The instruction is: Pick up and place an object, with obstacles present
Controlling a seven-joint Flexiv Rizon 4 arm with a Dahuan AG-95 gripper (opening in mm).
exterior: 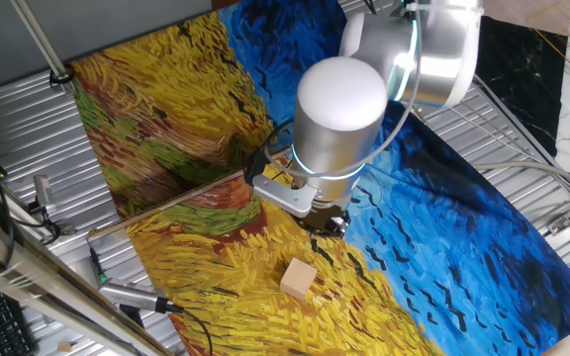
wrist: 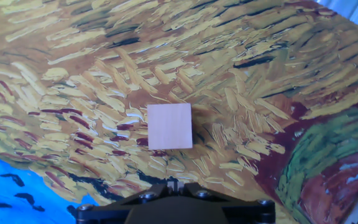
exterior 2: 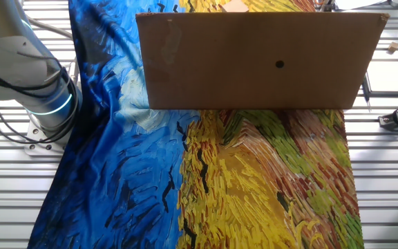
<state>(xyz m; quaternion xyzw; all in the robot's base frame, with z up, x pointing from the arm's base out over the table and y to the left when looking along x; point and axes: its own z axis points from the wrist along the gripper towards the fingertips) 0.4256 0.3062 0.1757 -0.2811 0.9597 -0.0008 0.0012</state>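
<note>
The small tan wooden cube (exterior: 300, 278) lies free on the yellow part of the painted cloth, near the front edge. In the hand view the cube (wrist: 169, 126) lies flat a little below centre. My gripper (exterior: 330, 222) hangs above the cloth, behind and slightly right of the cube, not touching it. In the hand view the gripper (wrist: 173, 185) shows its two fingertips pressed together, shut and empty. The brown cardboard panel stands upright across the cloth to the left of the gripper. In the other fixed view the cube and gripper are hidden.
A large brown cardboard panel (exterior 2: 261, 59) blocks the far half of the other fixed view. The painted cloth (exterior: 463, 227) covers the table. Grey metal rails (exterior: 28, 129) flank it. Pens, cables and tools (exterior: 132, 295) lie at the front left.
</note>
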